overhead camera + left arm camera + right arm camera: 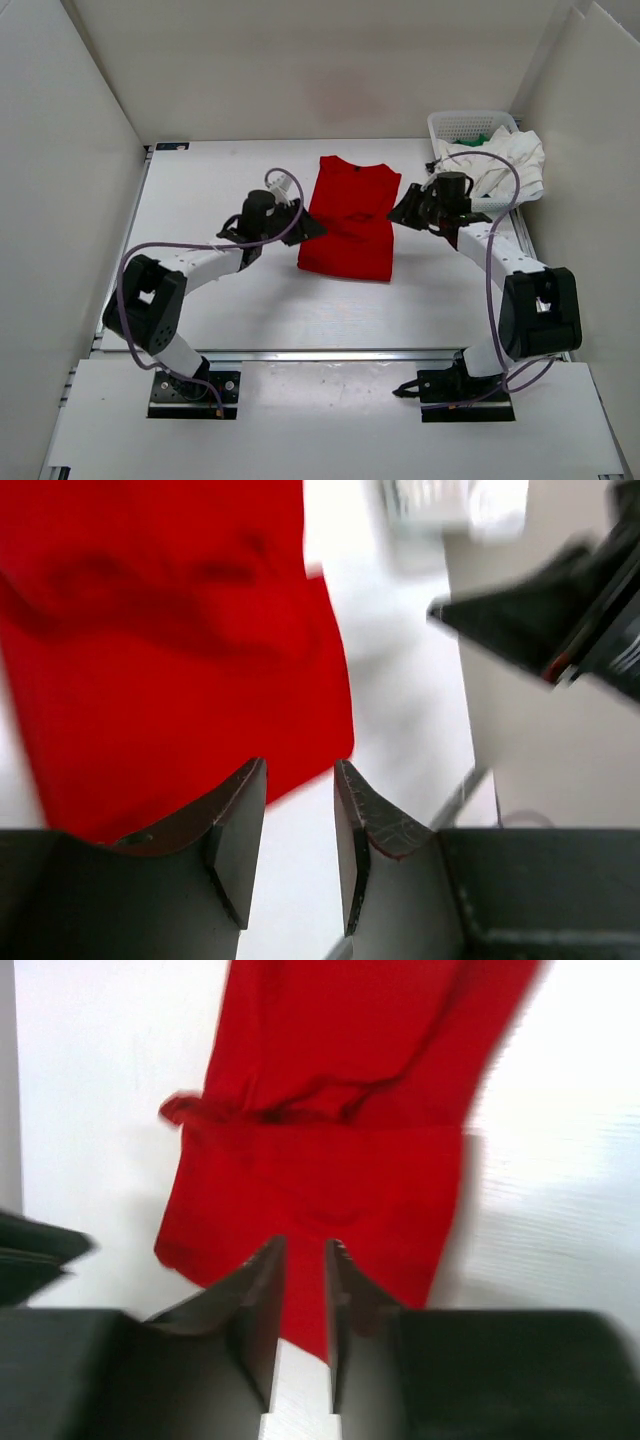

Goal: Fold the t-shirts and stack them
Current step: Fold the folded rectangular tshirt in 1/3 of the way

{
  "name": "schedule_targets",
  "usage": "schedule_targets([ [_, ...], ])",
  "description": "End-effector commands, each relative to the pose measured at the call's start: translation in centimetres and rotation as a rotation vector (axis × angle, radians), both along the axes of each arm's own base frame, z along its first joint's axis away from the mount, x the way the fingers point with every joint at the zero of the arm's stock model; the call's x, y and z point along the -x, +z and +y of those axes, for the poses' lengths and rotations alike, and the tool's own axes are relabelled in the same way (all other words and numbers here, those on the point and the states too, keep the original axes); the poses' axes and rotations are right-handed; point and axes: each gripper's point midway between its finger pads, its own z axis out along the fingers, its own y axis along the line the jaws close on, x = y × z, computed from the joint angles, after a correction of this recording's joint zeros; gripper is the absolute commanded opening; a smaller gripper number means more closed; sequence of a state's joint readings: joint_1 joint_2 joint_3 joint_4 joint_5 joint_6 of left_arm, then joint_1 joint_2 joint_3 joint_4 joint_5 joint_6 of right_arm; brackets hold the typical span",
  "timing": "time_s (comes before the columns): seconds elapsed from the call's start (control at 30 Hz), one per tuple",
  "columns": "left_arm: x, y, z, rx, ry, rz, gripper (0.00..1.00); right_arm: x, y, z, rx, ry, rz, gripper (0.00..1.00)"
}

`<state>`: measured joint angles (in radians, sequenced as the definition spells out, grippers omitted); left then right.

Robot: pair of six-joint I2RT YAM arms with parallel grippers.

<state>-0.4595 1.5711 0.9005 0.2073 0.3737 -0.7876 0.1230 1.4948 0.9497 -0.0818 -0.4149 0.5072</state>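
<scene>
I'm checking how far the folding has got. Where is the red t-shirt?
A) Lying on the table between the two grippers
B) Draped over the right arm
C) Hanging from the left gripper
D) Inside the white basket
A: the red t-shirt lies on the table, with the left gripper and right gripper on either side of it, both open and empty.

White table (215, 190): red t-shirt (348, 218), basket (458, 124)

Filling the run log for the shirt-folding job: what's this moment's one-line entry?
red t-shirt: part-folded, lying flat | left jaws: apart, empty | right jaws: apart, empty | white t-shirt: spilling from basket
</scene>
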Motion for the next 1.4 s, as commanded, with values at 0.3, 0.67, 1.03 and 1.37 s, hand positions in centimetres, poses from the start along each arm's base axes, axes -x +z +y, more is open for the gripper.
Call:
schedule_targets([
  [0.3,4.9,-12.1,0.6,-0.098,-0.063,0.217,0.37,0.5,-3.3,13.8,0.058,0.399,0.038,0.01],
  [0.67,9.3,-10.2,2.0,-0.043,-0.057,0.225,0.38,-4.1,-10.2,14.2,0.057,0.353,0.185,0.00],
  [1.03,2.2,-3.1,-1.1,0.082,-0.012,0.098,0.38,-2.1,-1.0,13.7,-0.012,0.392,-0.006,0.04],
  [1.37,-4.4,-9.5,2.0,0.057,0.101,0.208,0.35,6.6,-5.6,7.2,-0.103,0.263,0.089,0.03],
])
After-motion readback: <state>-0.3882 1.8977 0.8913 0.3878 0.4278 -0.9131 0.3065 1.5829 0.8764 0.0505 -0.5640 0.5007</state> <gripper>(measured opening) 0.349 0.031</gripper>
